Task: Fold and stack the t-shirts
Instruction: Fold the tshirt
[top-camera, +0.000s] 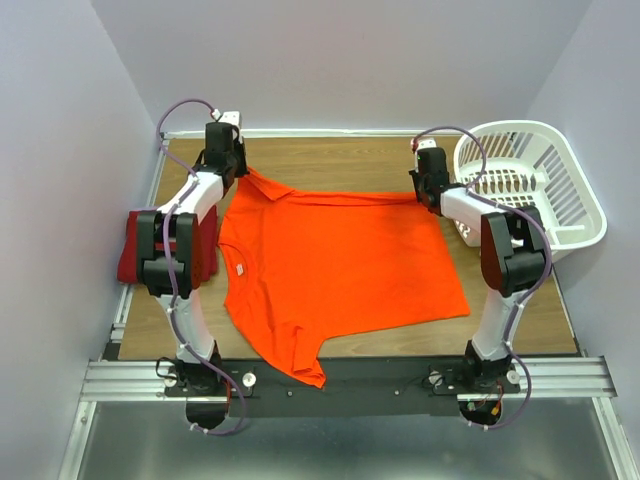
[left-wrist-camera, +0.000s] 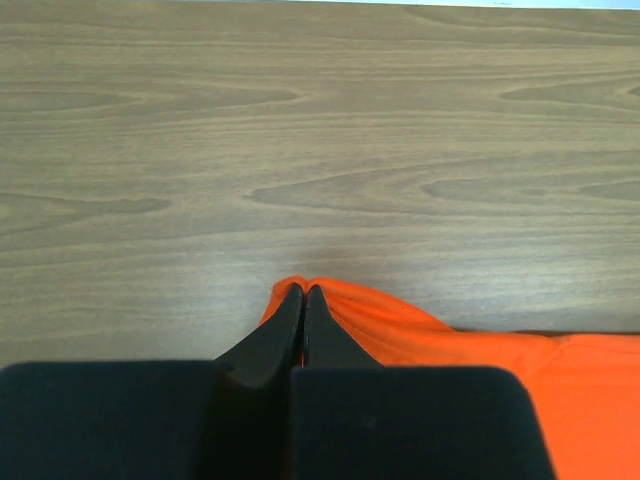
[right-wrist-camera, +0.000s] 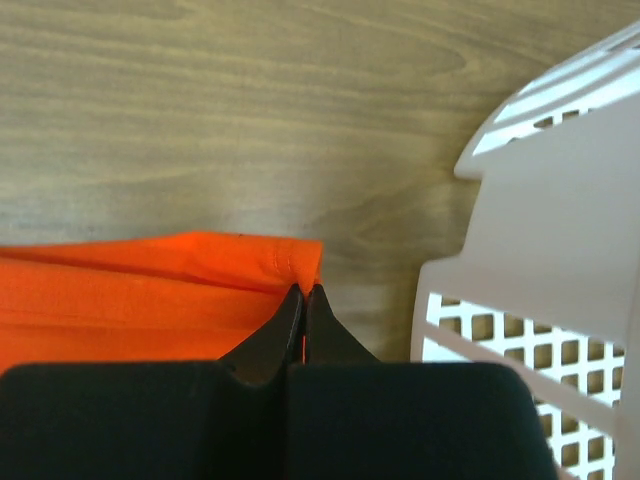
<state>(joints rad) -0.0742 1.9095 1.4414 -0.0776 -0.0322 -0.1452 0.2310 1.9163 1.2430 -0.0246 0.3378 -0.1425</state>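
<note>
Wood table (top-camera: 330, 160), orange t-shirt (top-camera: 340, 260) flat — left gripper (left-wrist-camera: 303, 290), right gripper (right-wrist-camera: 303, 290) pinching far corners

I can't see most of the crimson shirt (top-camera: 128, 250); my left arm (top-camera: 165, 250) covers its middle. The orange shirt (top-camera: 340, 260) has both far corners buried under the left tool (left-wrist-camera: 303, 289) and right tool (right-wrist-camera: 303, 289), each pinched onto cloth. Wrist views cut that shirt off behind the tool bodies, the basket (right-wrist-camera: 560, 250) runs off-frame, and the neck label (top-camera: 240, 268) is too small to read.
</note>
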